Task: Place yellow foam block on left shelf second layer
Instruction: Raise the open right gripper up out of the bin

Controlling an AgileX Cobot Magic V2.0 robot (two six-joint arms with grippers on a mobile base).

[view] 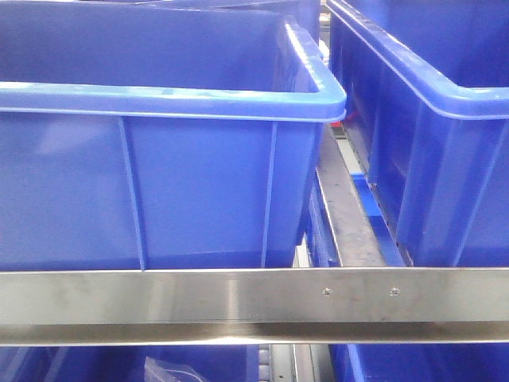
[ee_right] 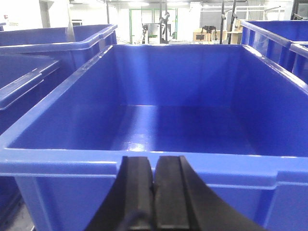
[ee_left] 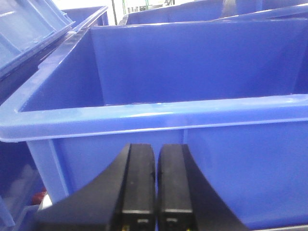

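Note:
The yellow foam block is not in any view. My left gripper [ee_left: 157,147] is shut and empty, its black fingers together just before the near wall of a blue bin [ee_left: 192,113]. My right gripper [ee_right: 154,160] is shut and empty, its tips at the near rim of another blue bin [ee_right: 144,161] whose visible inside holds nothing. Neither gripper shows in the front view.
The front view shows a blue bin [view: 159,99] at left and a second blue bin [view: 429,87] at right on a shelf, with a steel shelf rail [view: 254,302] across the bottom and a metal divider rail [view: 346,207] between them. More blue bins [ee_right: 57,36] stand around.

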